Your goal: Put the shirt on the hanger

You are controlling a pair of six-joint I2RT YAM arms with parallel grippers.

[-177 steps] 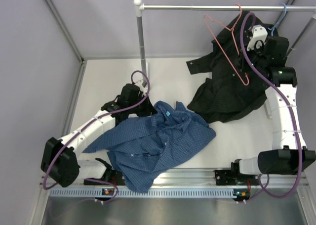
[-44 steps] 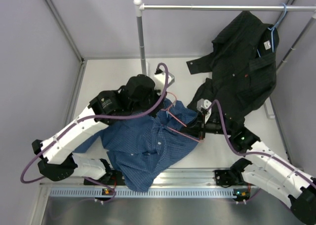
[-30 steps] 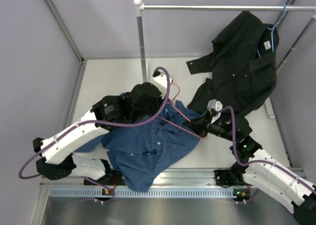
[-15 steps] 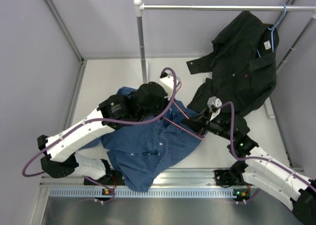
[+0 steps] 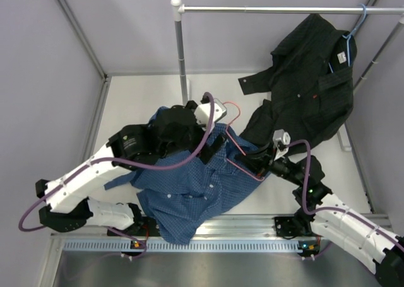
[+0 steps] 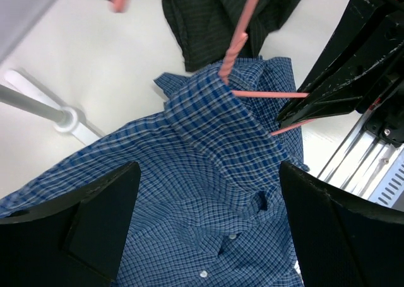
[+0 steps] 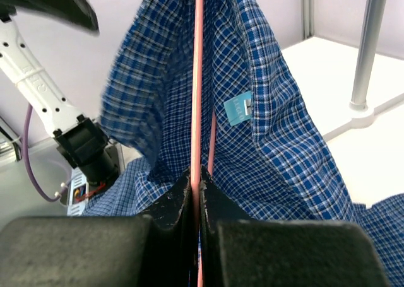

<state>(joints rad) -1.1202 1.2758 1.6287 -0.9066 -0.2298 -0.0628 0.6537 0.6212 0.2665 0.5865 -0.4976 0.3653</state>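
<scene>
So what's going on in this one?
The right gripper is shut on the pink hanger, whose wire is pushed in under the collar of the blue shirt. The left gripper is open above the shirt, holding nothing. The shirt lies crumpled on the table, only partly over the hanger. A black shirt hangs from the rail behind.

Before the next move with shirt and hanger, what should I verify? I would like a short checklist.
1. Right gripper shut on the thin pink wire hanger: ok.
2. Left gripper open, holding nothing: ok.
3. Hanger partly under the collar of the blue checked fabric shirt: ok.
4. Shirt covering the gripped hanger corner: not ok, wire bare.
5. Large black shirt clear of the hanger: cannot tell.
</scene>
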